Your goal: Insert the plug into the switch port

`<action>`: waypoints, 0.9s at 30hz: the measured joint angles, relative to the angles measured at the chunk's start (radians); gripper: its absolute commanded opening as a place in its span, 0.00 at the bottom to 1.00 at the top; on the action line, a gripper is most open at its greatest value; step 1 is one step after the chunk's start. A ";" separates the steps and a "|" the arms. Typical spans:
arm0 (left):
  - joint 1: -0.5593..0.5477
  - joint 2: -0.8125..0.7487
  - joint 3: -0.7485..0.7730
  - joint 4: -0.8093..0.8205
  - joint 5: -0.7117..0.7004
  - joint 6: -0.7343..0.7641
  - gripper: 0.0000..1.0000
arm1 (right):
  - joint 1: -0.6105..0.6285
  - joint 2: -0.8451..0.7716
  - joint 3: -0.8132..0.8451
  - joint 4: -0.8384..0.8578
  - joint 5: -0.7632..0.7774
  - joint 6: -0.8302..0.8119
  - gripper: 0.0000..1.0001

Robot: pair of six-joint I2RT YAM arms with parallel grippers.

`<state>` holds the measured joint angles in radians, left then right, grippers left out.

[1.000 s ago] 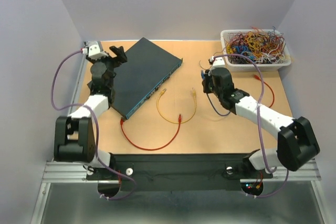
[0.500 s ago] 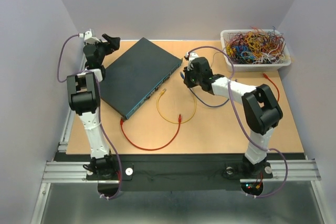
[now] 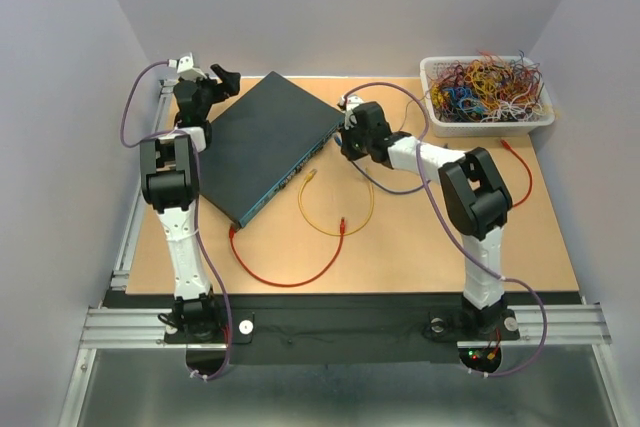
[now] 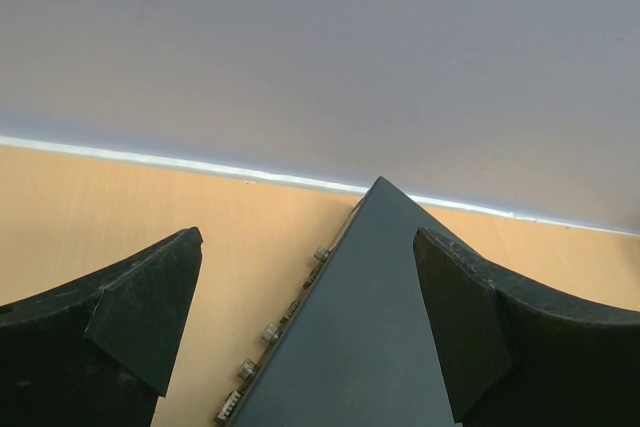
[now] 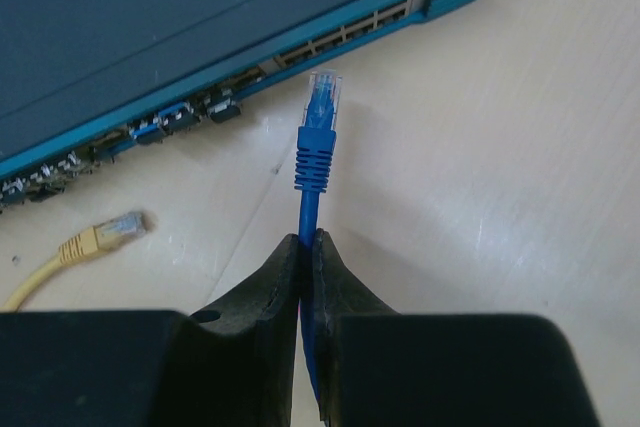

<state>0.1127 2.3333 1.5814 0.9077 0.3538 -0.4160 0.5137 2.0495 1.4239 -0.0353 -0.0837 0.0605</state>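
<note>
The dark teal switch box (image 3: 262, 144) lies at the table's back left. Its front face with the row of ports (image 5: 345, 35) shows in the right wrist view. My right gripper (image 5: 308, 239) is shut on the blue cable just behind its blue plug (image 5: 321, 107). The plug's clear tip points at the ports and stops a short gap in front of them. In the top view the right gripper (image 3: 351, 133) is beside the box's right corner. My left gripper (image 3: 219, 82) is open and empty at the box's far left corner, which shows between its fingers in the left wrist view (image 4: 350, 327).
A yellow cable (image 3: 337, 209) and a red cable (image 3: 285, 272) lie in front of the box; the yellow plug (image 5: 112, 232) is left of my right gripper. A white basket of coloured wires (image 3: 487, 94) stands at the back right. Another red cable (image 3: 514, 169) lies near it.
The right arm has swung left from the table's middle to the box's right corner with the blue plug. The left gripper has come down at the box's far corner.
</note>
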 measured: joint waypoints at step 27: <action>0.001 0.000 -0.065 0.106 0.003 0.014 0.99 | 0.057 0.150 0.217 -0.138 0.090 -0.031 0.01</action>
<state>0.1135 2.3333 1.5166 1.0138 0.3569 -0.4023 0.5709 2.1990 1.6413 -0.1730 0.0063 0.0296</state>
